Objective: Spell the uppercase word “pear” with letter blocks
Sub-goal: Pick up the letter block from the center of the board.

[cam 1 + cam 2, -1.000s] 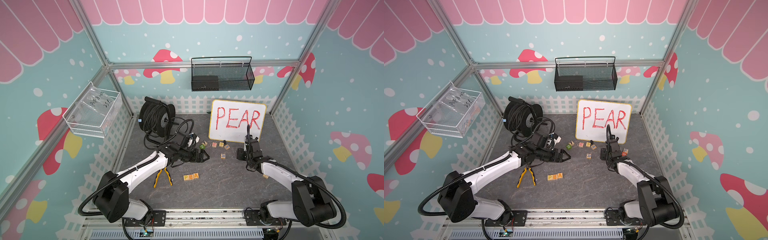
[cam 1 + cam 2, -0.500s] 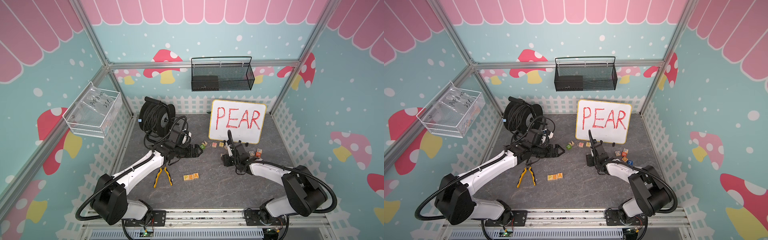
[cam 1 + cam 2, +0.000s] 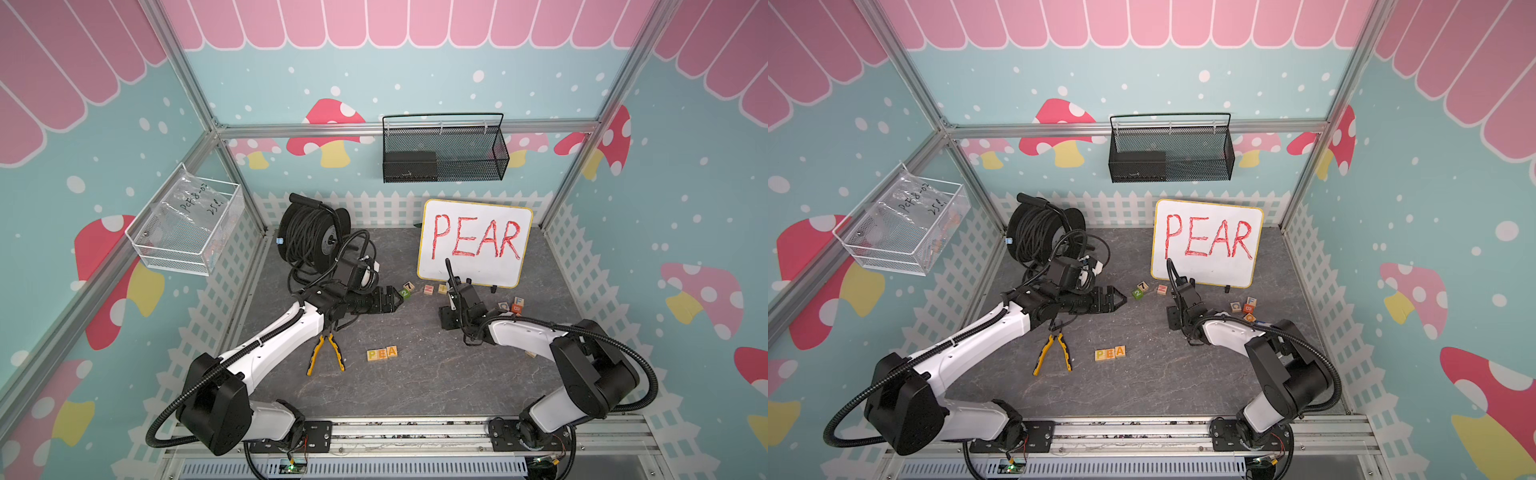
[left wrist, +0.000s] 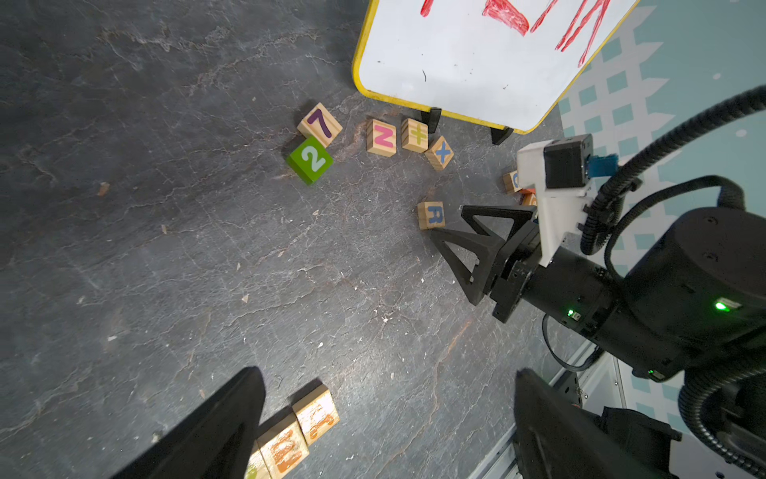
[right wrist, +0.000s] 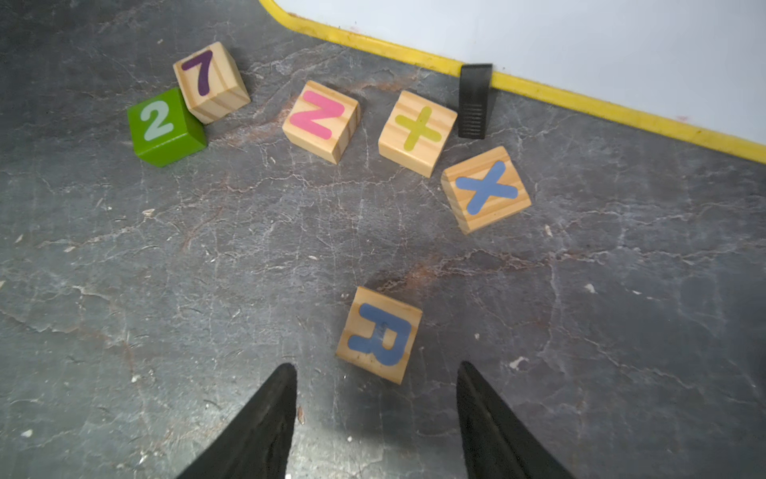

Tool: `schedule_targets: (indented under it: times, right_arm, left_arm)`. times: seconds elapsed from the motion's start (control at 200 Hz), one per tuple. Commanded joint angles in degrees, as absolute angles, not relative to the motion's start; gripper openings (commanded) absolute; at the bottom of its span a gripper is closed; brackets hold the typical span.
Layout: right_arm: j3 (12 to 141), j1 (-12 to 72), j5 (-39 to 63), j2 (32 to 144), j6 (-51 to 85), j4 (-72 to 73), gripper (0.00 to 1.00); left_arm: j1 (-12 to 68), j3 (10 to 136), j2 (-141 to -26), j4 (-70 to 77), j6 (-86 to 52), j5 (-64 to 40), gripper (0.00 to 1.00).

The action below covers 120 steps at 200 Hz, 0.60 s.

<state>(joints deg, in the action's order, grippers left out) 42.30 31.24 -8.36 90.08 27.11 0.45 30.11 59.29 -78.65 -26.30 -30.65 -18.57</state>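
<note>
Yellow-handled pliers [image 3: 317, 352] lie near a black cable reel [image 3: 309, 241].

Bright, even overhead light fills the scene; shadows beside the R block [image 5: 379, 335] are short and soft. Both top views are sharp, though the frame posts [image 3: 183, 62] bow slightly (wide-angle lens). In the left wrist view the fingers [image 4: 215, 427] of the left gripper [image 4: 389, 370] and the E block [image 4: 284, 450] blur.

Our left arm [image 3: 270, 349] stretches forward and inward from its base, forearm nearly level. The left gripper [image 3: 392, 301] points ahead, jaws spread wide and empty. Our right arm [image 3: 519, 336] doubles back at the elbow and reaches inward, wrist pitched down. The right gripper [image 4: 448, 222] sits low, jaws partly apart, gripping nothing.
</note>
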Motion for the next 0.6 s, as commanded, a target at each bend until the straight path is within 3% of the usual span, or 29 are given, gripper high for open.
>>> schedule_targets:
  times: [0.0, 0.16, 0.596]
  right_arm:
    - [43.51, 31.80, -9.25, 92.10, 28.94, -0.14, 0.63]
    - [43.51, 32.05, -9.30, 93.82, 29.79, 0.52, 0.62]
    - [43.37, 32.61, -12.33, 96.17, 31.75, 0.75, 0.40]
  left_arm:
    - [29.74, 59.15, -77.35, -26.49, -30.68, -17.75, 0.96]
    - [29.61, 59.15, -77.20, -26.49, -30.68, -17.81, 0.96]
    - [29.27, 59.06, -77.43, -26.20, -30.94, -18.54, 0.96]
